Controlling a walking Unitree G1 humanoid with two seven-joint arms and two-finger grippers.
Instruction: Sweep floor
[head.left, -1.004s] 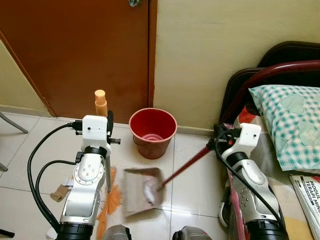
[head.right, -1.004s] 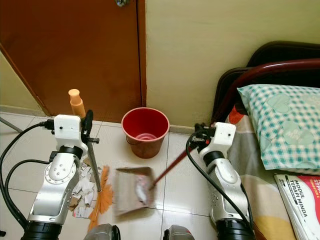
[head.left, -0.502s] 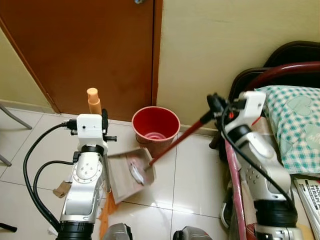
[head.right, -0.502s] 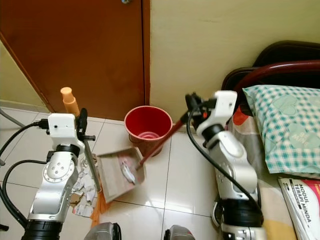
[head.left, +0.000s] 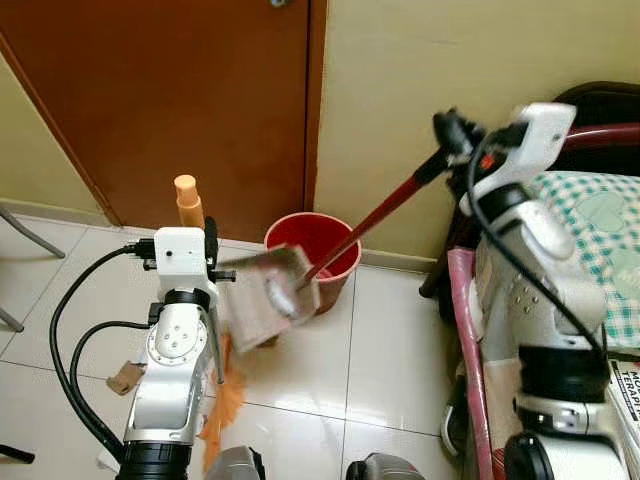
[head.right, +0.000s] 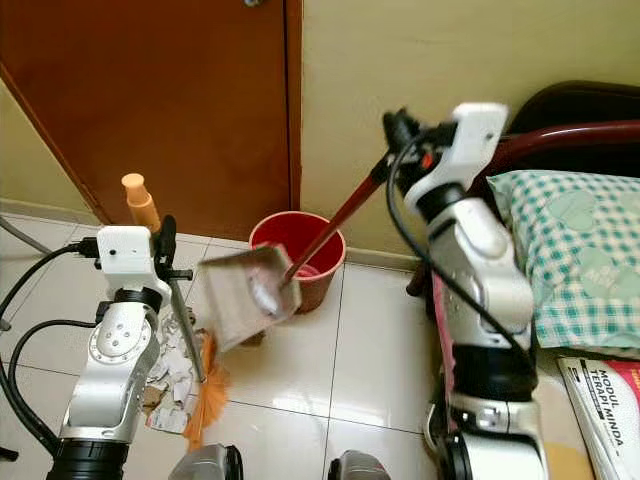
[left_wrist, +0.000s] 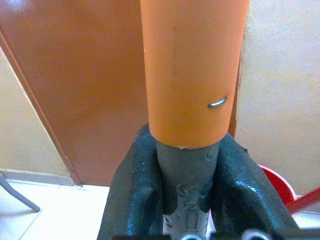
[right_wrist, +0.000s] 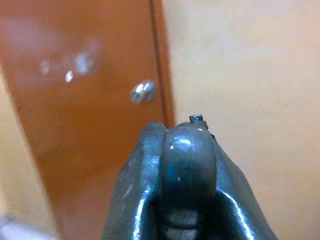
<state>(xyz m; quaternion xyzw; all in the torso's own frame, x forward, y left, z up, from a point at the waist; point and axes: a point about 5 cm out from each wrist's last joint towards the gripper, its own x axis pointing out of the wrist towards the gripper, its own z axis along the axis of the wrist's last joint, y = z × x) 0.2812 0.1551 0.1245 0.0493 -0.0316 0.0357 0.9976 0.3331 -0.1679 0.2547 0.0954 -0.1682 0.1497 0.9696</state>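
The right end effector (head.right: 392, 125), pinching the red handle, holds the loaded dustpan (head.right: 243, 295) raised beside the red bucket (head.right: 322, 236), not yet emptied, while the left end effector (left_wrist: 185, 187) clamps the upright broom (head.right: 205, 385) over paper scraps (head.right: 165, 385) left unswept.

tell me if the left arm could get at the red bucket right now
Probably not: the left gripper is shut on the broom handle, and the raised dustpan hangs between it and the red bucket.
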